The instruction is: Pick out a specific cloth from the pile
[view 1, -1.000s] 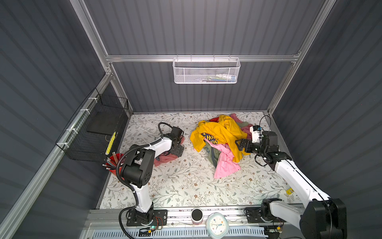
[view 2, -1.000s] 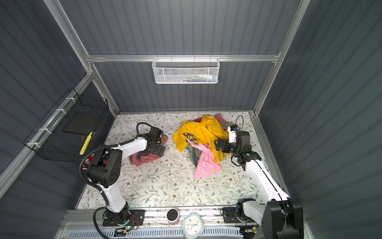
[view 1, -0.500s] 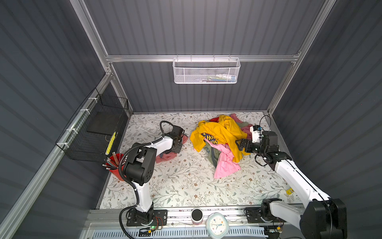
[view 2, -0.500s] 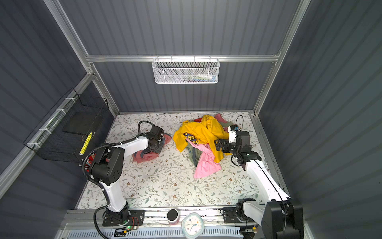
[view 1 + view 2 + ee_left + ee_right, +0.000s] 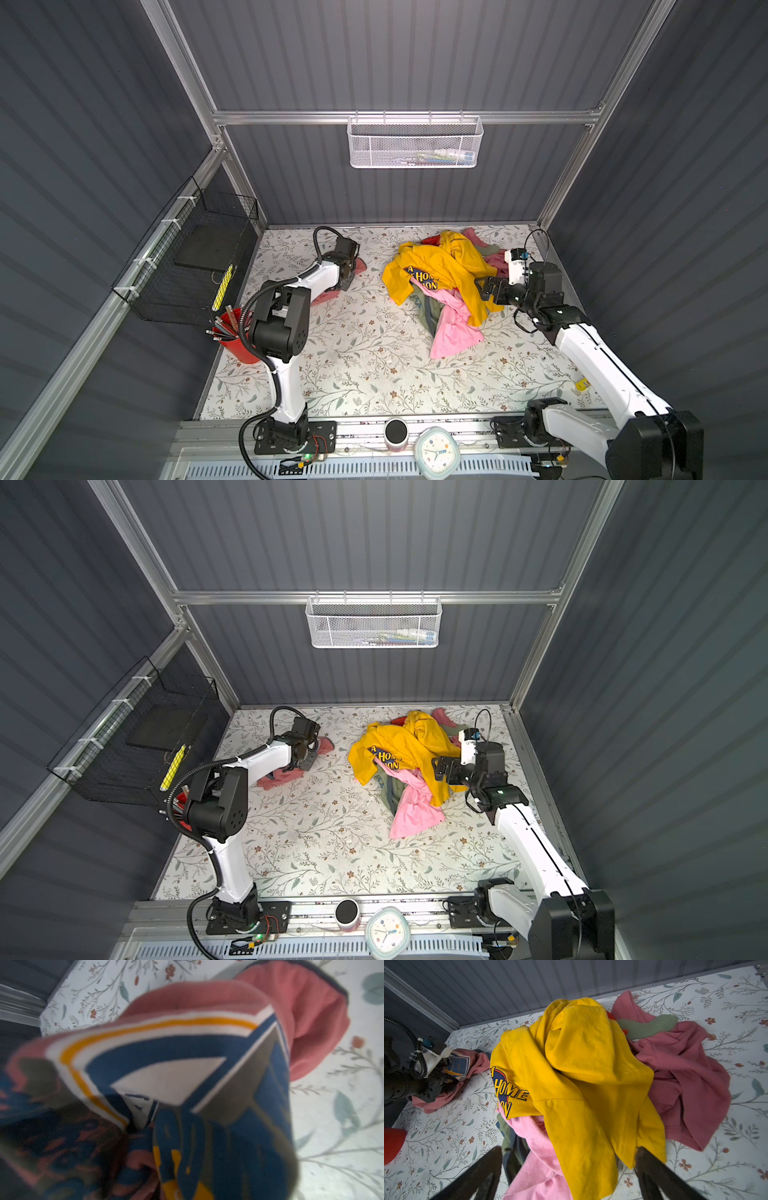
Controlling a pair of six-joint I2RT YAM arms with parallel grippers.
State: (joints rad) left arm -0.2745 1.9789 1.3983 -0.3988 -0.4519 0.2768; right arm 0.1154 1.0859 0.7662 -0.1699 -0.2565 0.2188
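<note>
In both top views the left gripper [image 5: 348,279] presses into the cloth [image 5: 329,296], which lies well apart from the pile [image 5: 440,266]. From the left wrist, the bunched cloth fills the view. From the right wrist, the left jaws pinch a fold of cloth. The right gripper [image 5: 569,1149] gapes wide and empty over the pile.

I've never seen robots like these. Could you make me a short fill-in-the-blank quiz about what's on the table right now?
1. The top T-shirt of the pile is coloured ____.
2. The left gripper is shut on the salmon-red T-shirt, while the right gripper has its jaws ____.
3. The plain garment spilling from the pile's front is light ____.

Missing words: yellow; open; pink.
</note>
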